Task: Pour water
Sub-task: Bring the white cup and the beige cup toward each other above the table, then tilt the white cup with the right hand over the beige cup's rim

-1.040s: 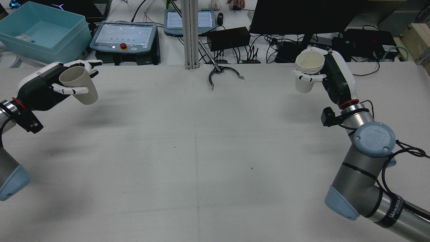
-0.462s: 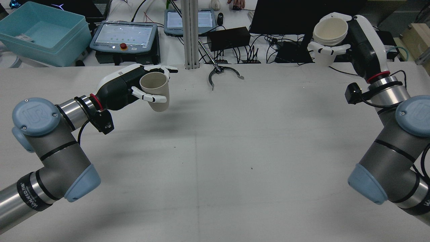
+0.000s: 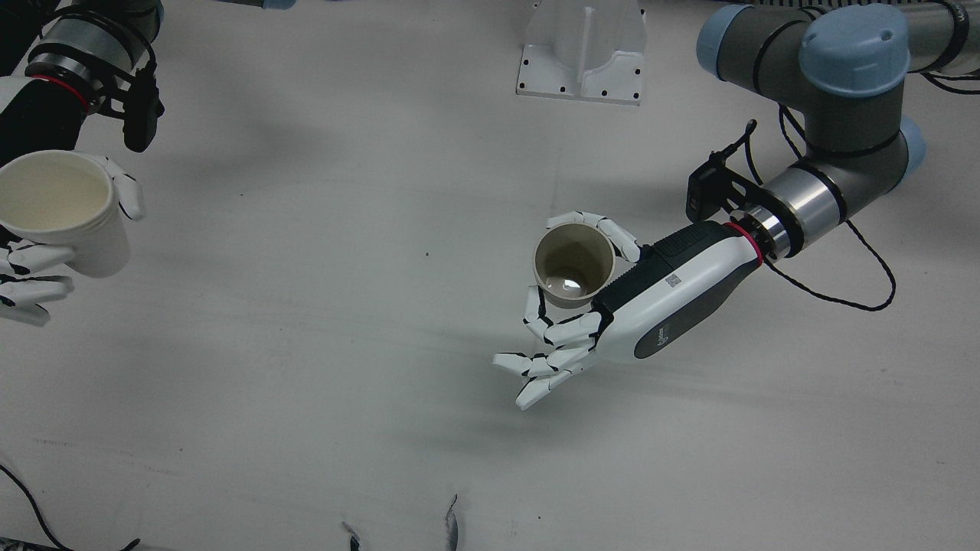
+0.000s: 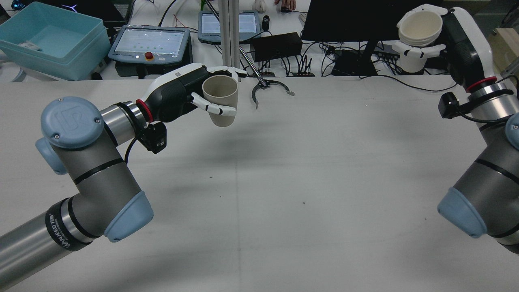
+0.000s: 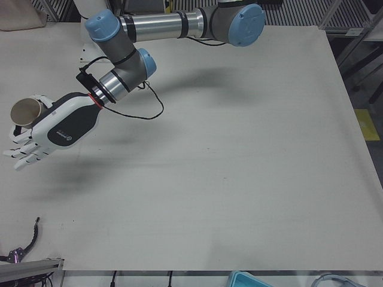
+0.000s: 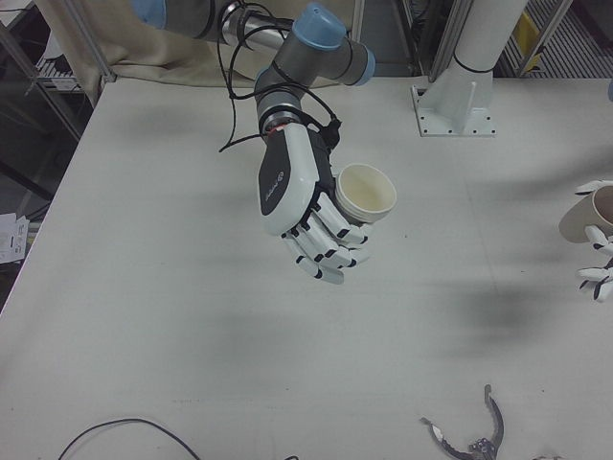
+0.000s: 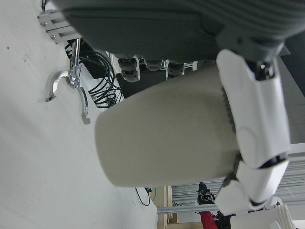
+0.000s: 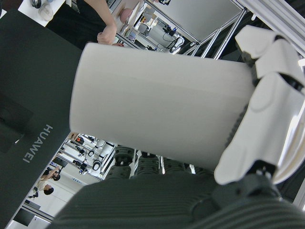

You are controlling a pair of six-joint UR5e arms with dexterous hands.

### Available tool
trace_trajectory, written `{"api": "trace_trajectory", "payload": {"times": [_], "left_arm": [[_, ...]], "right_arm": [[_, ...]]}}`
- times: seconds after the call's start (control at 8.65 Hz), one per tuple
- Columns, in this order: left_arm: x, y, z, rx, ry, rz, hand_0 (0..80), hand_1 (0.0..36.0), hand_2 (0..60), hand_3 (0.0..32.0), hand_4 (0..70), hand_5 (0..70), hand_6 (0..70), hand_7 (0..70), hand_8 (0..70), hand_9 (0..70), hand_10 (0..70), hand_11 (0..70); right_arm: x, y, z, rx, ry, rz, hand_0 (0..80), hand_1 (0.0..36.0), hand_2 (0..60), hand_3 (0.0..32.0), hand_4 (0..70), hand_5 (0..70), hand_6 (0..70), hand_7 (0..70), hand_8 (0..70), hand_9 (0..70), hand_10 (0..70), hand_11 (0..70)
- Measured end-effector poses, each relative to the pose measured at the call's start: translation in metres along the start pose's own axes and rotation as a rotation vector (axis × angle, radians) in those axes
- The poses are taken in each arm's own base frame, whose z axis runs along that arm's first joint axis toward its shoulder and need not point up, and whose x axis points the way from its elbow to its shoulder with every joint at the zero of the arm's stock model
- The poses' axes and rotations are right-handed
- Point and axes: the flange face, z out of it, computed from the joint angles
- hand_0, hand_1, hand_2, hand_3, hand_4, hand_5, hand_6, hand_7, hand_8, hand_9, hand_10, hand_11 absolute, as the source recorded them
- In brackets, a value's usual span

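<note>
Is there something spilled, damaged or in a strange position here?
No spill shows on the table. One oddity: a loose metal claw-shaped part lies at the far table edge. Both paper cups are held upright.

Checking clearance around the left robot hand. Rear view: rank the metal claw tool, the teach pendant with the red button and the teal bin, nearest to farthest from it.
From the left robot hand:
1. Metal claw tool, just to its right at the table's far edge.
2. Teach pendant with the red button, behind it and slightly left, off the table.
3. Teal bin, far left corner, clearly the farthest.
</note>
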Motion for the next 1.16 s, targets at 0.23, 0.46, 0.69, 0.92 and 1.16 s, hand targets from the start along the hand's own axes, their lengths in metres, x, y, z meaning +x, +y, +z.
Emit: {"api": "trace_trajectory", "payload": {"times": [0.23,0.46,0.69,0.92,1.16], "left_arm": [[0.013,0.03,0.016,-0.032,0.018,0.018,49.2,36.0,60.0,0.0,27.7,70.0,5.0,28.2,0.0,4.2,5.4,10.6],[0.018,0.047,0.028,-0.051,0.025,0.02,48.2,36.0,60.0,0.0,27.4,70.0,4.3,27.6,0.0,4.1,5.5,10.7],[-0.019,0.057,0.043,-0.065,-0.01,0.023,48.4,36.0,60.0,0.0,27.6,70.0,4.7,27.8,0.0,4.1,5.5,10.8],[-0.067,0.059,0.069,-0.085,-0.034,0.025,48.1,36.0,60.0,0.0,27.9,70.0,5.2,27.6,0.0,4.1,5.6,10.9],[-0.09,0.061,0.082,-0.092,-0.037,0.019,47.6,36.0,60.0,0.0,28.1,70.0,4.9,27.0,0.0,4.0,5.5,10.6]], "right_arm": [[-0.013,0.001,0.008,-0.007,-0.023,-0.052,51.4,28.1,60.0,0.0,18.8,70.0,41.0,45.1,38.9,51.7,23.1,35.8],[-0.019,0.021,0.022,-0.033,-0.05,-0.134,52.8,31.6,60.0,0.0,19.1,70.0,41.7,45.5,38.1,50.5,22.7,35.5],[-0.025,0.048,0.035,-0.068,-0.08,-0.205,54.8,35.9,60.0,0.0,19.5,70.0,42.4,46.2,36.8,48.8,21.6,34.1],[-0.042,0.092,0.033,-0.149,-0.121,-0.289,54.6,36.0,60.0,0.0,19.3,70.0,41.5,45.0,35.7,47.6,21.4,34.0],[-0.032,0.137,0.011,-0.245,-0.115,-0.398,53.8,36.0,60.0,0.0,20.5,70.0,42.6,45.6,36.9,48.8,22.7,35.8]]}}
